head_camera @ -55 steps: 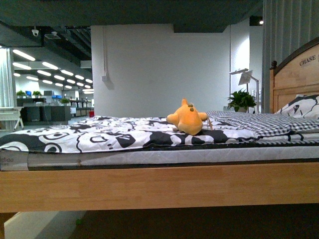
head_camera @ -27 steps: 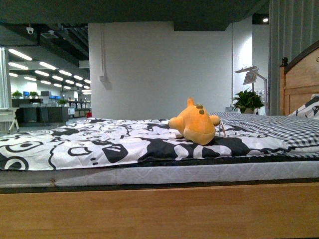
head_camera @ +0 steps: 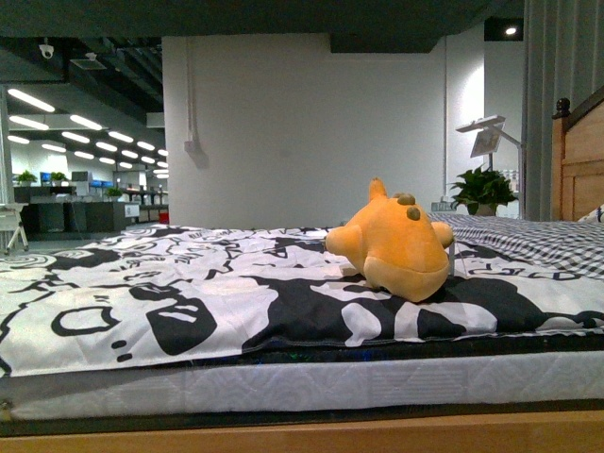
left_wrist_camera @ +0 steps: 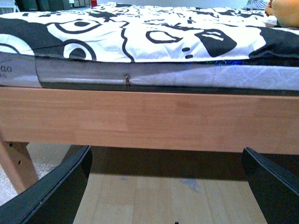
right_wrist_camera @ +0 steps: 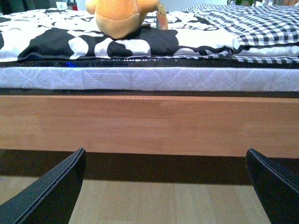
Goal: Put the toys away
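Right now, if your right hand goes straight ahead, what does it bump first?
Probably the bed rail; the right hand sits open, low before it, below the toy. Depth is unclear.

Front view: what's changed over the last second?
The robot has moved closer to the bed: the toy looms larger and further right, and the headboard is sliding out at the right edge. The toy lies where it was on the sheet, untouched. The left gripper and right gripper are open, empty.
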{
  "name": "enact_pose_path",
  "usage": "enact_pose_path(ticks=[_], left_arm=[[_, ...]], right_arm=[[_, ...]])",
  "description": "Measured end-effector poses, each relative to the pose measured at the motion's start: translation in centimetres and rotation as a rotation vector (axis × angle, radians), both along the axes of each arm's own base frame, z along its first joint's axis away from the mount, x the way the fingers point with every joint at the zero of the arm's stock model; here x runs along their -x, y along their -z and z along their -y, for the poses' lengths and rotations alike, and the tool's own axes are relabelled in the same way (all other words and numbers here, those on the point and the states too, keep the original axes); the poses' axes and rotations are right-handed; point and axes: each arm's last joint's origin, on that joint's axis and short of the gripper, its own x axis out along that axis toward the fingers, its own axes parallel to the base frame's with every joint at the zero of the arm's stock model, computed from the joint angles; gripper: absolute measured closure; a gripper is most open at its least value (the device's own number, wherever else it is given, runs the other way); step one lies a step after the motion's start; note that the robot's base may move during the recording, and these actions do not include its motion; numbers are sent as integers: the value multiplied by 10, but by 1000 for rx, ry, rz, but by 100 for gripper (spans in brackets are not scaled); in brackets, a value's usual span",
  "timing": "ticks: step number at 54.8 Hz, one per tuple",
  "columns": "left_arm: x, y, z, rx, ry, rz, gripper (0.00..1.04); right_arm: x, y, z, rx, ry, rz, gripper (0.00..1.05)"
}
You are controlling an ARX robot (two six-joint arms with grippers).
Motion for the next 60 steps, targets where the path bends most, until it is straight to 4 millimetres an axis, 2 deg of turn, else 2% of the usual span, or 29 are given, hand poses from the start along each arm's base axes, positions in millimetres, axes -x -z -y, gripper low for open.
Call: enact_pose_path(ticks=[23,30,40,48,55,60], left_arm=[[0,0,0,0,0,0,6],[0,0,0,0,0,-1,6],[0,0,0,0,0,-1,6],[0,0,0,0,0,0,6],[0,0,0,0,0,0,6],[0,0,0,0,0,-1,6]], right_arm=[[0,0,0,-2,-5,-2,0],[-6,-4,5,-148,-217,-93,0],[-27,-43,15,-191,-222,-9,0],[-55,-77,17,-186,-198,53,0],[-87,-105,8,-175,-208,70,0],[-119,-124,-10,-142,-234,63,0]])
